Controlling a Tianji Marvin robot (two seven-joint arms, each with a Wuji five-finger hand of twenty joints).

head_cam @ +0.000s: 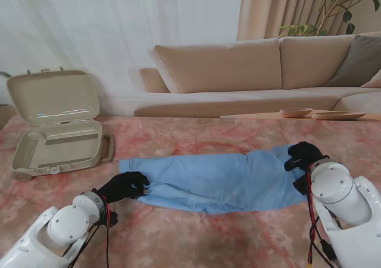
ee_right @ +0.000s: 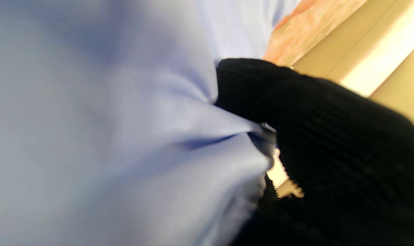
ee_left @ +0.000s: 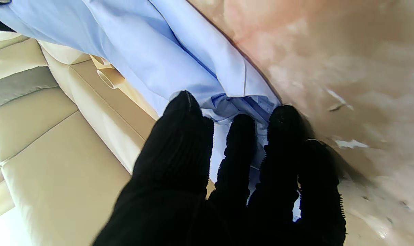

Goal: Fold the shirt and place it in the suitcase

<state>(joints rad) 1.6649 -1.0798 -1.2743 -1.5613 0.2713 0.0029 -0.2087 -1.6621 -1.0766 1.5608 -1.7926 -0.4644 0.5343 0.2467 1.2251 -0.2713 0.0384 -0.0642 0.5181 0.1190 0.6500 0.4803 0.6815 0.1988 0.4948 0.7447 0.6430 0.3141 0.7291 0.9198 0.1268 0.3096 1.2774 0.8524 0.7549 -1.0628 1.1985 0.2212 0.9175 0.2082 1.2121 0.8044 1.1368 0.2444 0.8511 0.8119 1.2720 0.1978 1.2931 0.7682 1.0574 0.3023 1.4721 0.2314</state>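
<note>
1. Presently the shirt [head_cam: 214, 178] lies as a long blue band across the middle of the table [head_cam: 238, 232], stretched between both hands, with the open suitcase [head_cam: 56, 131] well apart at the far left.
2. Left hand [head_cam: 124, 186]: fingers curled onto the band's left end. In the wrist view the fingertips [ee_left: 242, 124] press on bunched fabric; whether the thumb closes underneath cannot be told.
3. Right hand [head_cam: 303, 158]: closed on the right end, cloth pinched against the thumb [ee_right: 248, 89] in the blurred wrist view.
4. Risk: the left hold appears shallow, on a crumpled edge. A lift or pull could let that end slip free and undo the fold.
5. Risk: uneven motion of the two arms would likely twist the band or open its layers, since the cloth is limp.
6. Risk: dragging across the table may wrinkle the underside.
7. Risk: the band looks longer than the suitcase tray; packing it without a further fold would probably leave cloth over the rim.
</note>
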